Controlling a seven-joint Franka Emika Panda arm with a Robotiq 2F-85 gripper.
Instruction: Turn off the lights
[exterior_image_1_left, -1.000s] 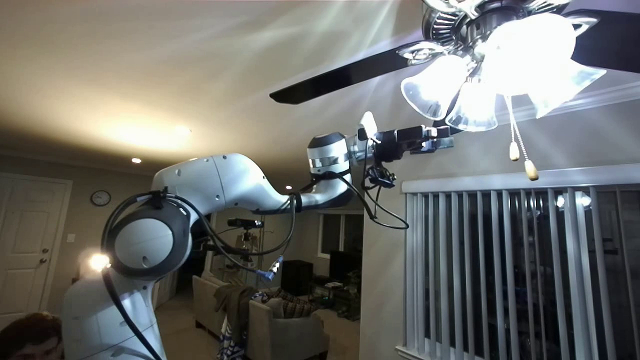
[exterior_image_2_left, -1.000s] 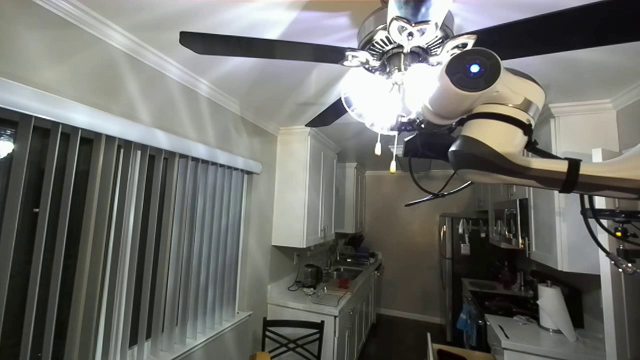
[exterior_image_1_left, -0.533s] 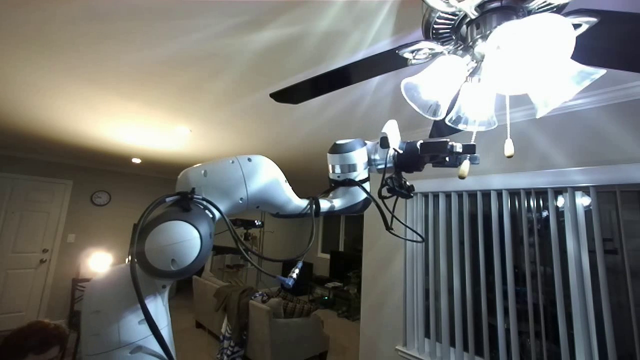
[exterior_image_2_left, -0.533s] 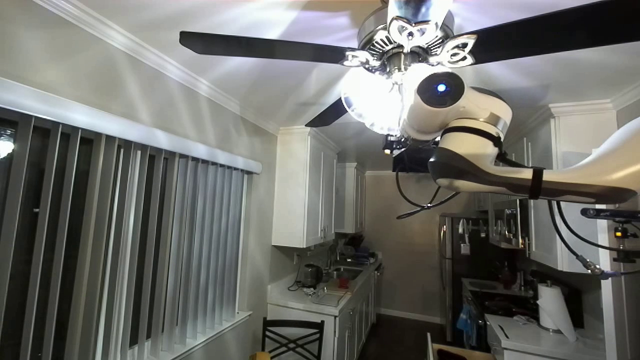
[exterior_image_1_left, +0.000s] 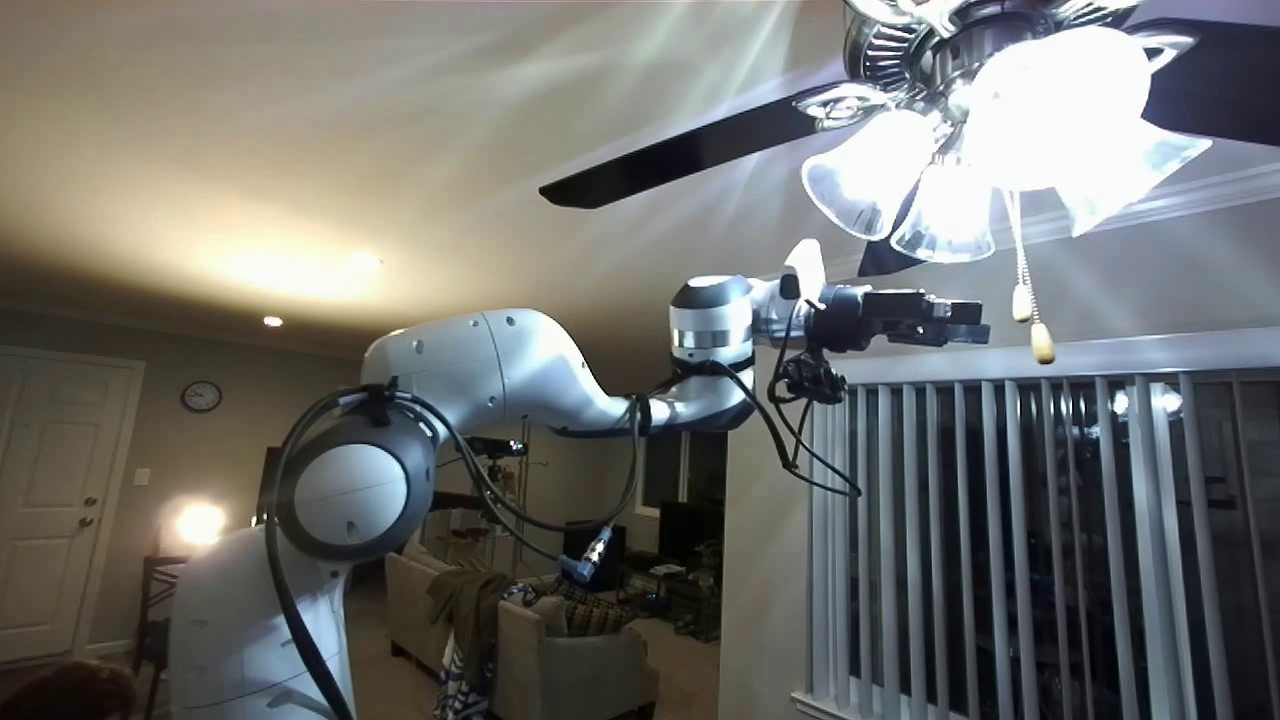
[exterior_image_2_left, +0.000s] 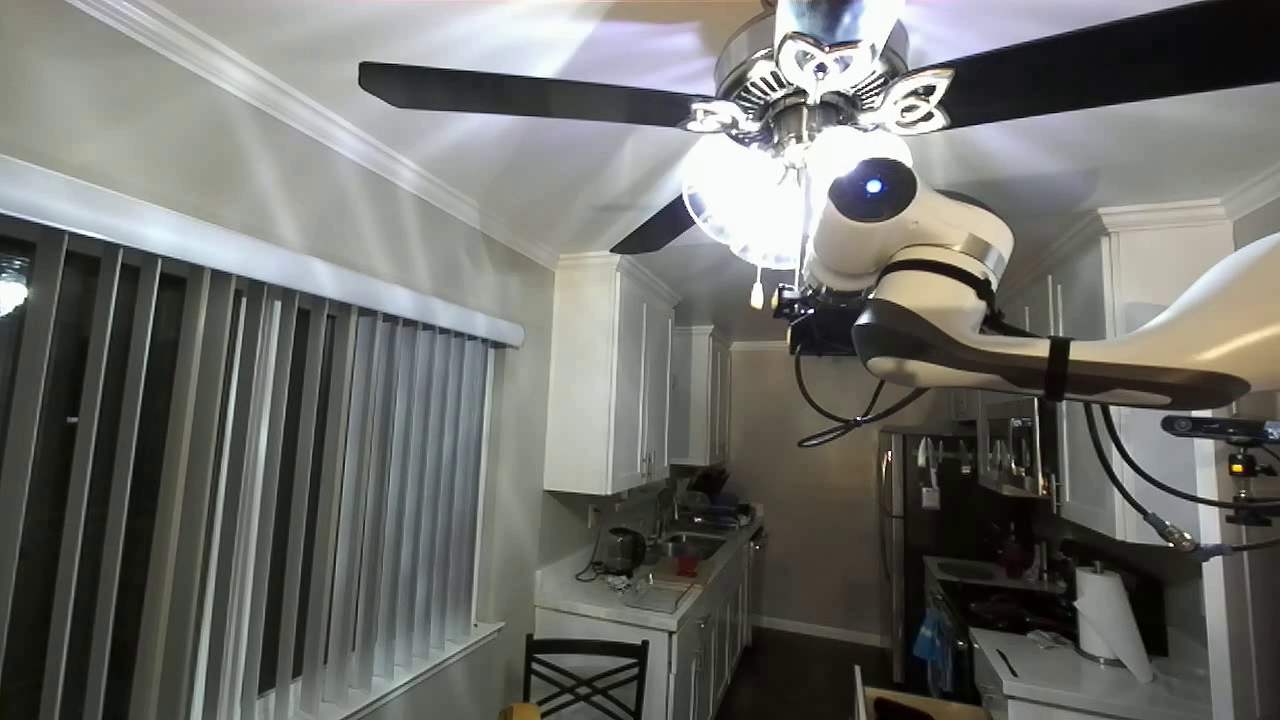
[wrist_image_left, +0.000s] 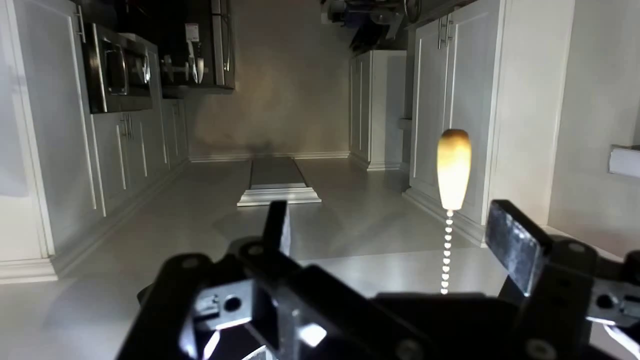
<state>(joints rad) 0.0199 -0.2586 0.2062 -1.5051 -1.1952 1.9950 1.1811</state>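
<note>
- White kitchen cabinets (wrist_image_left: 475, 95) stand well ahead of the gripper (wrist_image_left: 395, 237); the ceiling fan (exterior_image_1_left: 965, 48), its lamps (exterior_image_1_left: 1055, 110) lit, is overhead.
- The gripper is spread wide, nothing in its grasp.
- The lower pull (exterior_image_1_left: 1043, 343) and the higher pull (exterior_image_1_left: 1021, 302) hang just beyond the fingertips (exterior_image_1_left: 968, 334); which one works the lamps, I can't tell.
- In the wrist view a chain (wrist_image_left: 447, 238) shows off-centre between the fingertips: best centre on it, then advance slowly, since it will likely swing if nudged.
- Pinch just above the pull's end, then tug straight down.
</note>
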